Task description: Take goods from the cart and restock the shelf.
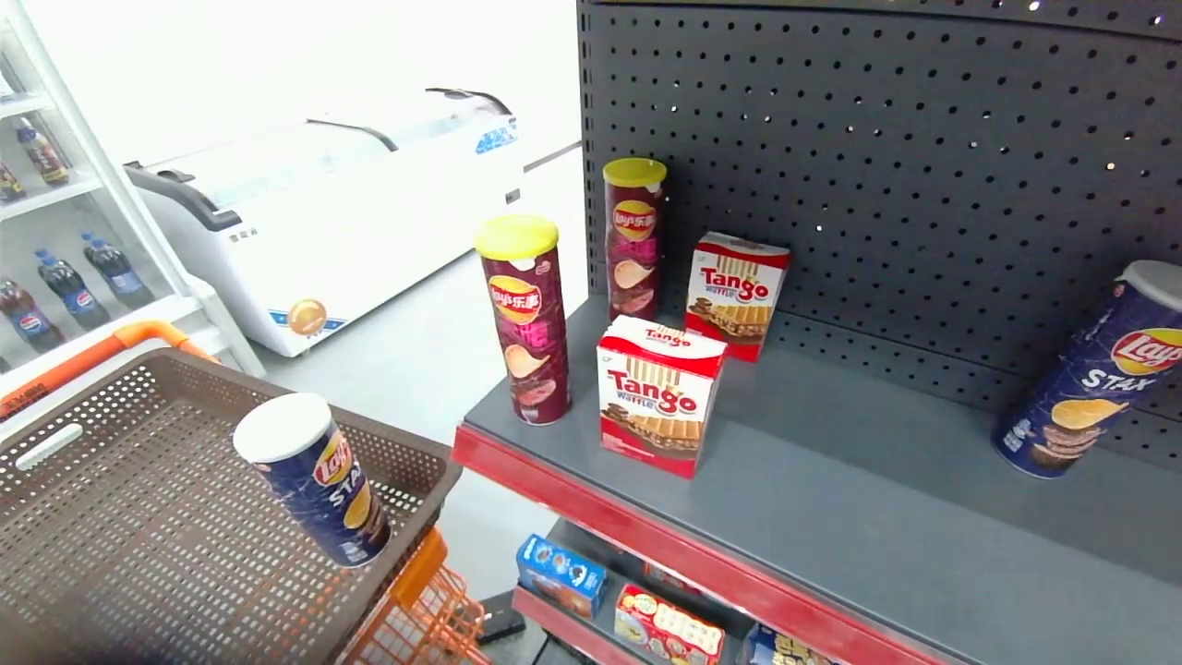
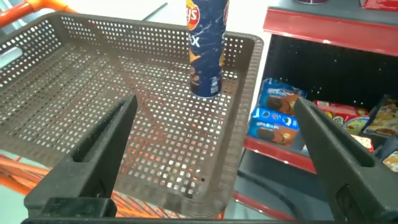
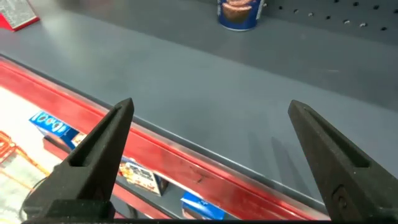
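Start at the lower left of the head view: the brown cart basket sits on its orange frame, and the one item in it is a blue chip can. The can stands on end in the corner nearest the shelf, so it looks like the next thing to stock.

Your left gripper hangs over the basket with its jaws wide apart and nothing between them. The can is ahead of it, roughly centred in the gap. The opening looks wider than the can, which suits a grasp around its body.

At centre frame, the grey shelf carries two maroon cans, one at the front and one behind. Beside them are two wafer boxes, front and back. Like goods are kept in rows running front to back.

Right of the boxes the shelf is bare. Your right gripper is held above the front of that stretch, jaws spread and empty, likely clear of the other arm's path.

At the far right edge, a second blue can stands at the back by the pegboard. My guess is the basket can belongs next to it, to match the rows.
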Motion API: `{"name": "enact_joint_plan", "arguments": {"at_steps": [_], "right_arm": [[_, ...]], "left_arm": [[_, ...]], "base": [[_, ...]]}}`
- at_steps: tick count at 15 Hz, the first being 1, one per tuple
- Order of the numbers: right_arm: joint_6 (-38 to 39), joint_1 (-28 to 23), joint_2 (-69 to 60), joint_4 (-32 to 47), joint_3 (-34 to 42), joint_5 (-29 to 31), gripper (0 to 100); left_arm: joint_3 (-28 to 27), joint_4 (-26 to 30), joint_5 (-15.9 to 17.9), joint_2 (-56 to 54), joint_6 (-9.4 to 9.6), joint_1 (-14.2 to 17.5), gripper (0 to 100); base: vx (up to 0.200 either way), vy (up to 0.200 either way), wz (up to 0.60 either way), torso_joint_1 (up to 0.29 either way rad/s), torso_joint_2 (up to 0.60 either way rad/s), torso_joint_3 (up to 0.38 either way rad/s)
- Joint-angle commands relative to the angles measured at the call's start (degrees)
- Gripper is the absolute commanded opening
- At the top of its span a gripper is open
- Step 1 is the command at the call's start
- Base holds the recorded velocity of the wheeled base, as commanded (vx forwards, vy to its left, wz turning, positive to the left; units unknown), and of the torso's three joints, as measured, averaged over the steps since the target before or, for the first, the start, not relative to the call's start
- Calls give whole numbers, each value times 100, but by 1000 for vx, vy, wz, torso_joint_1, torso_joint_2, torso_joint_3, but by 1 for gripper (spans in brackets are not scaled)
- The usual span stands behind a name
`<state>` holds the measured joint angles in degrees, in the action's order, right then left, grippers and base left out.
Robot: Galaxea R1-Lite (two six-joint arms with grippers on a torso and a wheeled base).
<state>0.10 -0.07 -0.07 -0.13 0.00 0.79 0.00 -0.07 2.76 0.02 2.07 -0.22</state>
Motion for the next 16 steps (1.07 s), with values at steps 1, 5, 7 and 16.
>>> {"name": "enact_joint_plan", "arguments": {"at_steps": [1,5,7,16], "right_arm": [[-1,-1,7,-4,0,0,100],[-1,-1,7,-4,0,0,100],[-1,-1,7,-4,0,0,100],[-1,-1,7,-4,0,0,100]], "left_arm": [[0,-1,-3,-2,4,-4,100],[-1239,218,-346,1333,12,48,100],[-1529,192,-618,2397,21,83,100],[-185,-3658,-3,6036,513,488,100]], "base": [[0,0,0,0,0,0],[0,0,0,0,0,0],[0,0,0,0,0,0],[0,0,0,0,0,0]]}}
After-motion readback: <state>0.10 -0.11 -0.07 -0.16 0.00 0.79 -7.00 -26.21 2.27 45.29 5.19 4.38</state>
